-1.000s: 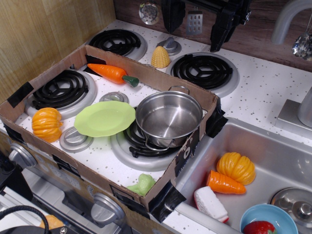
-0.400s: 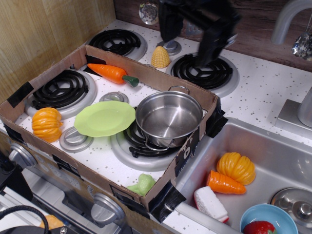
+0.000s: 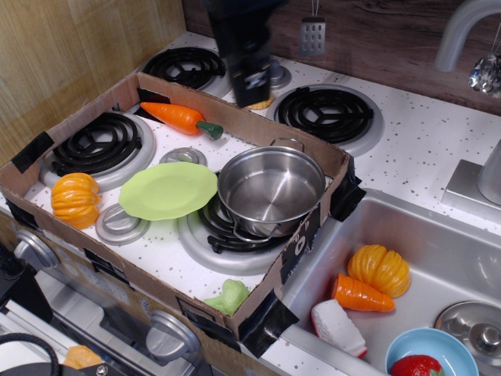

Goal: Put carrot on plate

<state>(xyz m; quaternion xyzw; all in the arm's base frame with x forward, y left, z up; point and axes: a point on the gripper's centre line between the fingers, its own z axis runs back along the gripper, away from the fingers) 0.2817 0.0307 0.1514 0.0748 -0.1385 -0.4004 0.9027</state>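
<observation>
While black pincer (image 3: 249,78) hangs blurred at 12 o'clock, jaw state unreadable, long orange plastic carrot (image 3: 178,117) lies 12 o'clock of round lime-green plate (image 3: 167,190). Risks: clipping cardboard wall (image 3: 258,124), tapered carrot slipping.

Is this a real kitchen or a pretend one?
Probably a pretend toy kitchen: it has coil burners, a sink with a faucet, and plastic food like the carrot.
</observation>
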